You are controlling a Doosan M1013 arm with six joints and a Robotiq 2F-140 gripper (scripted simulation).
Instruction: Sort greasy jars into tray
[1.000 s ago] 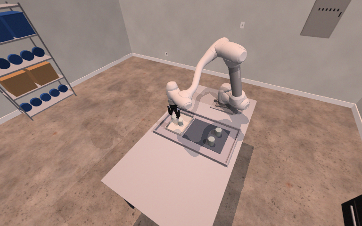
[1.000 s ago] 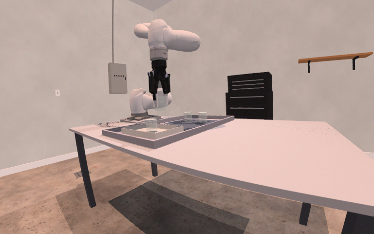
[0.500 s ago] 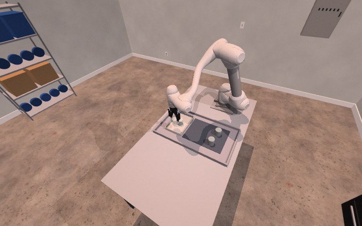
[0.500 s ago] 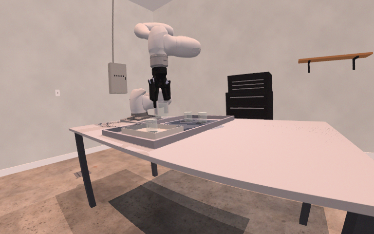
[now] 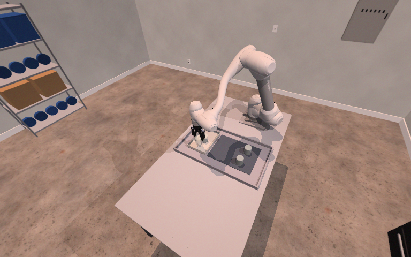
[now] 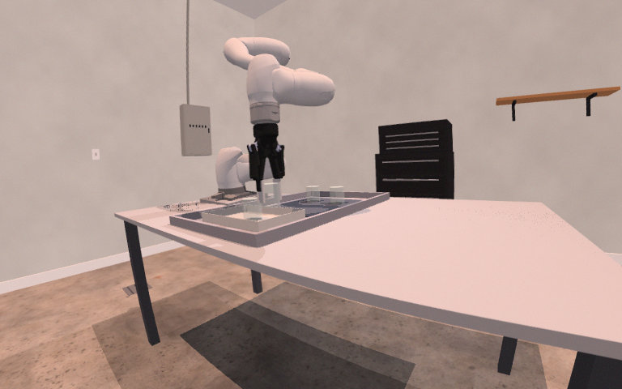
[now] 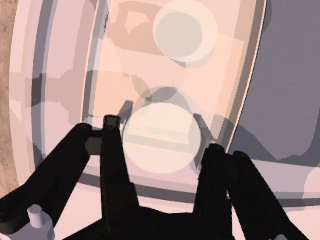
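The room has plain grey walls (image 5: 212, 24) (image 6: 343, 36) with pale skirting and a mottled brown floor (image 5: 90, 181) (image 6: 68, 321) (image 7: 6, 100). A shelving unit (image 5: 58, 63) at left in the top view carries blue and orange-brown containers. An electrical panel (image 5: 368, 24) (image 6: 195, 137) is mounted on the wall; the exterior view also records a black tool chest (image 6: 415, 172) and a wooden wall shelf (image 6: 557, 96) on dark brackets.

The worktop (image 5: 197, 196) (image 6: 436, 247) (image 7: 25, 30) is smooth and pinkish under this light, with dark legs. A raised grey border (image 5: 215, 169) (image 6: 321, 220) (image 7: 37, 75) encloses the dark drying mat (image 5: 224, 148) (image 7: 290, 75) and, left of it in the top view, the shallow cream tray (image 5: 197, 149) (image 6: 229, 222) (image 7: 250, 75). Shadows of the arm (image 5: 231, 71) (image 6: 304, 87) cross the bordered area.

Two jars stand on the right part of the mat, near each other but apart: the far jar (image 5: 248, 150) and the near jar (image 5: 240, 160). The tray jar (image 6: 253, 211) (image 7: 185, 31) stands inside the tray. The jaws (image 5: 198, 136) (image 6: 270, 190) are closed on the held jar (image 5: 198, 141) (image 6: 271, 192) (image 7: 162, 140), upright over the tray area, its underside raised off the tray floor. Grease cannot be determined by sight.

And down it comes! The pincer (image 5: 198, 136) (image 6: 270, 191) (image 7: 161, 119) has dropped, lower than half a second ago and lower again than a second ago, and the jar between its fingers (image 5: 198, 140) (image 6: 271, 192) rides down with it. Look at the exterior view: that jar was well above the tray (image 5: 197, 150) (image 6: 257, 224) (image 7: 252, 75), and now its lower end has come down near the rim's height! The arm's wrist (image 5: 201, 119) (image 6: 263, 84) has sunk too, its top once level with the elbow (image 5: 259, 60) (image 6: 266, 48), now below it
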